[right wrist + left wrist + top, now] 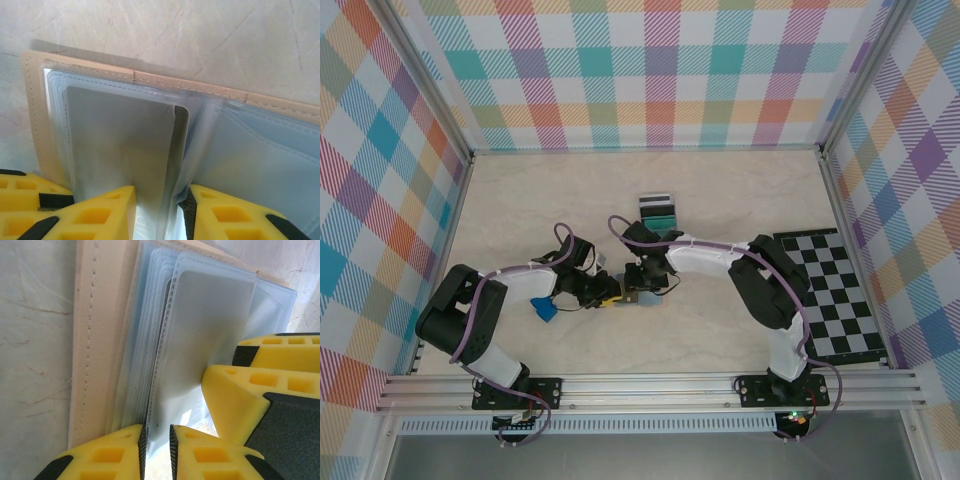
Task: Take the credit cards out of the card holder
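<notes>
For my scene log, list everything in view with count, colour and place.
card holder: one, tan outside, blue-grey sleeves, open at table centre between the grippers.
credit cards: small stack, dark, pale and teal, beyond the holder; one grey card in a sleeve.
blue block: one, left of the holder.
checkered mat: one, black-and-white, right side.
table: one, pale marble.
walls: three, plaid.
left gripper: one, yellow fingers, part open astride a sleeve's edge.
right gripper: one, yellow fingers, astride the grey card's sleeve.
</notes>
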Motion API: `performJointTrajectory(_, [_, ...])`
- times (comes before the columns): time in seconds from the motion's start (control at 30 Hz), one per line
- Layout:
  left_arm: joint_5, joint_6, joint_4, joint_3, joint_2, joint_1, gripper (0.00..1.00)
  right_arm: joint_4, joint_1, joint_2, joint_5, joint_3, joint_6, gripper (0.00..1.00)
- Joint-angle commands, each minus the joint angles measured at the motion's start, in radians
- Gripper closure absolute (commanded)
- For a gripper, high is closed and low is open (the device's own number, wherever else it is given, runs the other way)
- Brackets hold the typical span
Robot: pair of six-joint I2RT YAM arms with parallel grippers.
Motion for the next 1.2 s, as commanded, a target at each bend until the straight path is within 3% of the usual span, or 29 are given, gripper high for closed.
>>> performJointTrajectory(0.0, [0.050, 0.011, 0.049, 0.016, -0.007, -0.016, 0.79, 0.024, 0.005, 0.023, -0.056, -0.047, 0.026, 0.68])
performJointTrajectory(0.37, [0.064, -0.032, 0.142, -0.014, -0.047, -0.017, 0.77, 0.096, -0.023, -0.040, -0.136, -0.082, 0.037, 0.68])
performJointTrajectory(0.53, [0.033, -0.017, 0.082, 0.006, -0.052, -0.016, 0.80, 0.126, -0.035, -0.057, -0.156, -0.099, 0.046, 0.67])
performJointTrajectory(0.67, [-0.005, 0.004, 0.021, 0.021, -0.038, -0.016, 0.89, 0.126, -0.042, -0.094, -0.143, -0.110, 0.048, 0.66])
performJointTrajectory(0.9, [-0.149, 0.104, -0.230, 0.092, -0.078, -0.017, 0.98, 0.088, -0.054, -0.243, -0.013, -0.157, 0.041, 0.51])
performJointTrajectory(1.07, [-0.196, 0.135, -0.325, 0.124, -0.122, -0.016, 0.96, 0.057, -0.060, -0.333, 0.079, -0.194, 0.049, 0.43])
performJointTrajectory(1.17, [-0.140, 0.106, -0.283, 0.121, -0.122, -0.017, 0.85, 0.063, -0.065, -0.375, 0.104, -0.217, 0.055, 0.39])
